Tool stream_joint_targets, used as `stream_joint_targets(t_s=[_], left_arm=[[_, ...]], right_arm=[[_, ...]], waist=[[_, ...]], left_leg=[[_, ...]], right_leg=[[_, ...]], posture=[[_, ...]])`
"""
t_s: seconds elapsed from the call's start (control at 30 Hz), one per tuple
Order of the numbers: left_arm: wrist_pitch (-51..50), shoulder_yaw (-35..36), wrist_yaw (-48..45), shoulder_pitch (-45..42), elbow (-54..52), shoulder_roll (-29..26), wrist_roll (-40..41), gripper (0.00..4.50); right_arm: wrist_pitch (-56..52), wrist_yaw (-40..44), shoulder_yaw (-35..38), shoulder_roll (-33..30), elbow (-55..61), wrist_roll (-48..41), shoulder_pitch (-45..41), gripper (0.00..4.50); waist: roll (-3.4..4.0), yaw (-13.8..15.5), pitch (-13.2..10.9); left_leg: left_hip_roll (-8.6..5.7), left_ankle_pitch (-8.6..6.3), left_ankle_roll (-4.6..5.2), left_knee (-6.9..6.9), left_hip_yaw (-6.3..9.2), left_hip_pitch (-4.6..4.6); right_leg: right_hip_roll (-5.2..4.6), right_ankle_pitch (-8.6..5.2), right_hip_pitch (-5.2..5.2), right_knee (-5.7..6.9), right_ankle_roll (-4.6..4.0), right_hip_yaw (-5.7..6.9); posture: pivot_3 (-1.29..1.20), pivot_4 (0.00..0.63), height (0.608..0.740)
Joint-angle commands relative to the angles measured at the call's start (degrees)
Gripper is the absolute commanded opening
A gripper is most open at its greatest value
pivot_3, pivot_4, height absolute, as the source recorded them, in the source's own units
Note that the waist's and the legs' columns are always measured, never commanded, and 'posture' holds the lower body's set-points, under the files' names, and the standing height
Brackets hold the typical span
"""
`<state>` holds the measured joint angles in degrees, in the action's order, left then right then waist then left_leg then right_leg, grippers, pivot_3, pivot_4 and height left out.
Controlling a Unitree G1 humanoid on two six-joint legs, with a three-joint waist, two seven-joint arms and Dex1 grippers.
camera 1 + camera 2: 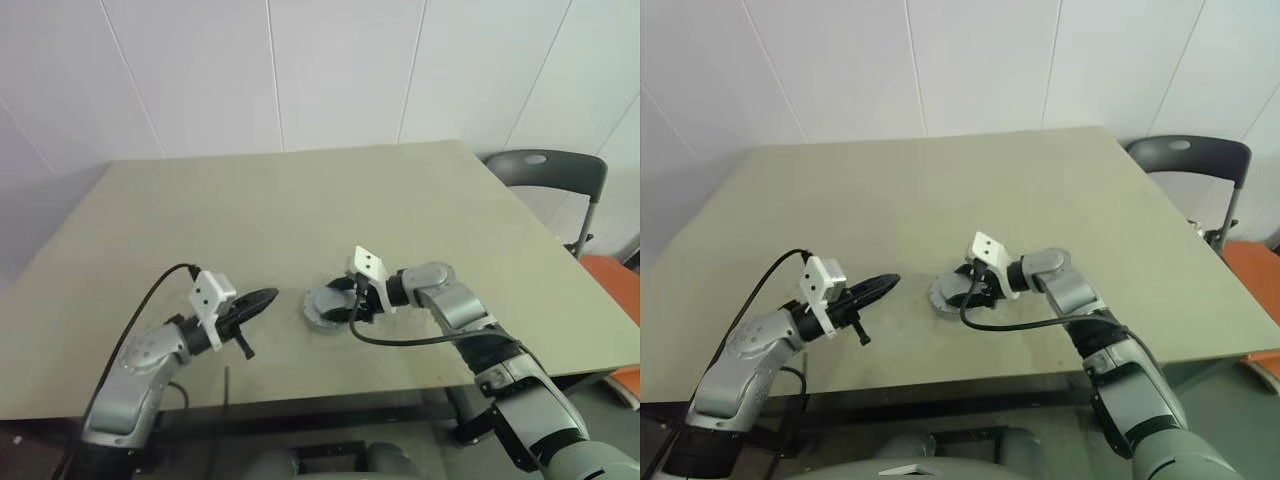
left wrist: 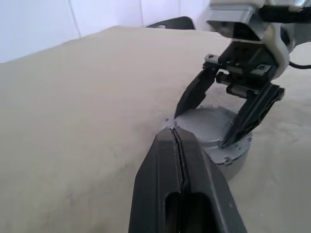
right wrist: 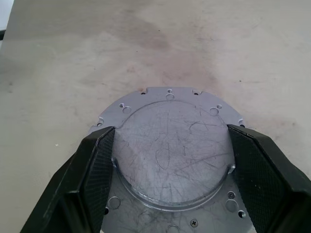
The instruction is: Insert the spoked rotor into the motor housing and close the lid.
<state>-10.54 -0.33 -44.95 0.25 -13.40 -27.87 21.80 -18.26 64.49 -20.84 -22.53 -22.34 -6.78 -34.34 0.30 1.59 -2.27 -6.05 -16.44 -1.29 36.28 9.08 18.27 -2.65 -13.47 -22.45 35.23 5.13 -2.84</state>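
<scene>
A grey round unit (image 1: 320, 307) stands on the tan table (image 1: 300, 200) near its front edge. Its top is the lid (image 3: 170, 145), a flat scratched grey disc with a holed flange, lying on the motor housing (image 2: 228, 158). My right gripper (image 1: 338, 305) reaches in from the right, slanting down. Its two fingers press on opposite sides of the lid's raised round part. My left gripper (image 1: 268, 296) is shut with nothing in it. It hovers level, a little to the left of the unit, and points at it. The spoked rotor is hidden.
A dark grey chair (image 1: 548, 172) stands past the table's right back corner, with an orange seat (image 1: 615, 285) nearer on the right. Black cables hang from both wrists. A white panelled wall closes off the back.
</scene>
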Motion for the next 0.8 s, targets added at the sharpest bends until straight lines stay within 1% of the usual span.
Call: stream_joint_targets(t_s=[0.03,0.3,0.5,0.6,0.8], left_arm=[[1.4,-0.6,-0.8,-3.2,1.1,0.5,-0.6,0.0],[1.4,-1.9,-2.3,-5.3,2.5,1.2,-0.9,0.0],[2.5,-5.1,-4.7,-8.5,6.0,3.0,-2.3,0.0],[4.4,-7.1,-5.8,-10.9,10.7,4.7,-3.7,0.0],[11.8,-12.0,-5.6,-16.3,25.4,8.0,-11.4,0.0]], right_arm=[[2.0,-1.3,-2.9,-2.5,-5.1,5.7,2.9,3.18],[2.4,-1.4,-3.4,-3.6,-6.3,6.6,3.1,3.18],[1.4,-0.8,-3.3,-3.4,-6.0,5.9,2.8,3.18],[1.2,-0.9,-3.2,-3.2,-6.1,5.8,2.4,3.18],[0.3,-0.9,-2.5,-2.5,-5.1,4.7,2.3,3.18]], waist=[[0.01,0.2,0.2],[0.01,0.8,0.3],[0.0,0.8,0.3],[0.0,0.8,0.3],[-0.01,0.8,0.4]], left_leg=[[0.0,0.0,0.0,0.0,0.0,-0.02],[0.0,0.01,0.01,0.02,0.0,-0.04],[0.0,0.01,0.01,0.08,-0.06,-0.04],[0.0,0.01,0.01,0.06,-0.05,-0.02],[0.0,0.01,0.02,0.07,-0.05,-0.02]], right_leg=[[0.0,0.0,0.03,0.0,0.0,0.0],[-0.02,0.0,0.05,0.01,0.01,-0.02],[-0.03,-0.01,0.13,0.0,0.01,0.0],[-0.02,0.0,0.09,-0.01,0.01,0.0],[-0.02,0.0,0.09,-0.01,0.02,0.0]], posture=[[0.0,0.0,0.74],[0.0,0.0,0.74],[0.0,0.0,0.74],[0.0,0.0,0.74],[0.0,0.0,0.74]])
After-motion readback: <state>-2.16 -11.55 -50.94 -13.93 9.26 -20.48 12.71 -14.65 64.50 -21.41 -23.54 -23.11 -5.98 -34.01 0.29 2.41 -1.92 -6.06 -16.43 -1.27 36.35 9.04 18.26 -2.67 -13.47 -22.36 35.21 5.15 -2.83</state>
